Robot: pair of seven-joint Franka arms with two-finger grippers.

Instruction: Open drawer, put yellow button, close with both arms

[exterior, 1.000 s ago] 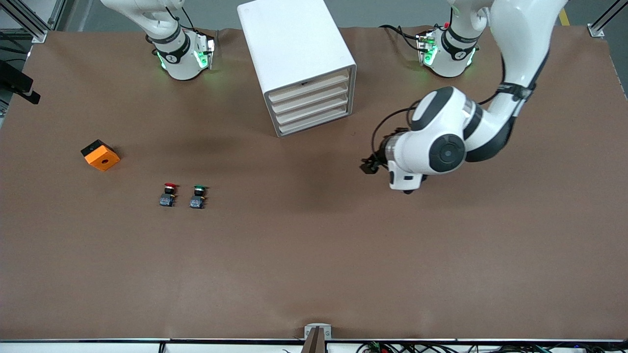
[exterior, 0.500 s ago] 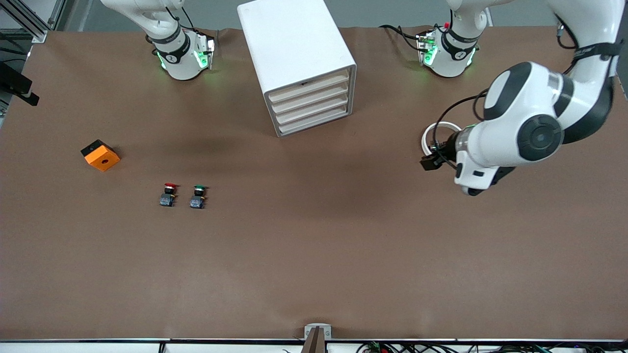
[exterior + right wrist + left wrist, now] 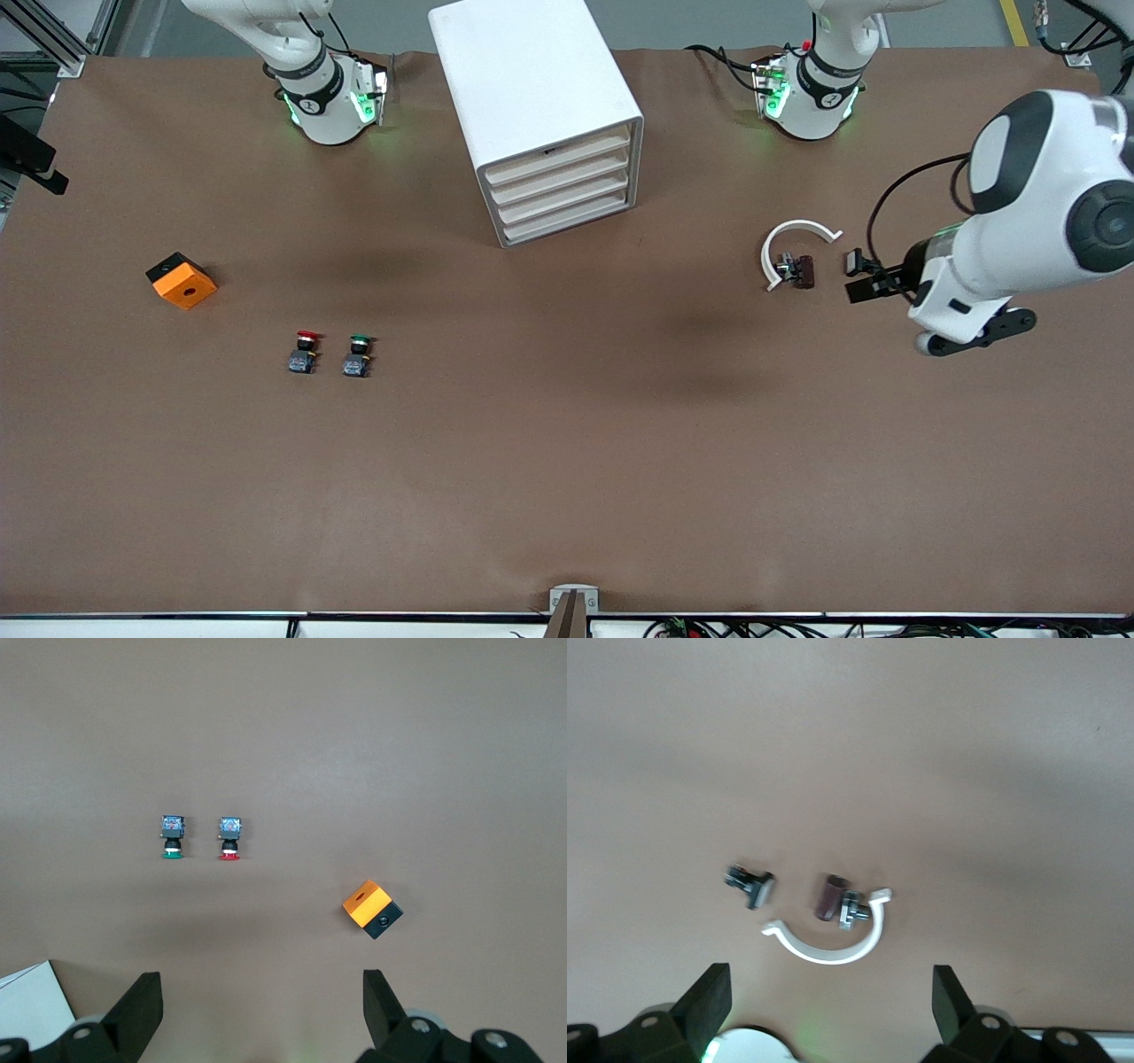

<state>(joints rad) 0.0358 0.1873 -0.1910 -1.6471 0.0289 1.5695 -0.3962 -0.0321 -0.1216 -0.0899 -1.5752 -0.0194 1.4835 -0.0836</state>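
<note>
With both grippers held open and empty, the shut top beige drawer (image 3: 556,160) could be missed, since no yellow button is seen.

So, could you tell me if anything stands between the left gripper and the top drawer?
Only a white clip, a brown part and small dark parts lie on the table between the open left gripper and the top drawer.

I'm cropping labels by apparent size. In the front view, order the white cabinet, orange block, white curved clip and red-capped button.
1. White cabinet
2. White curved clip
3. Orange block; close to the clip
4. Red-capped button
</note>
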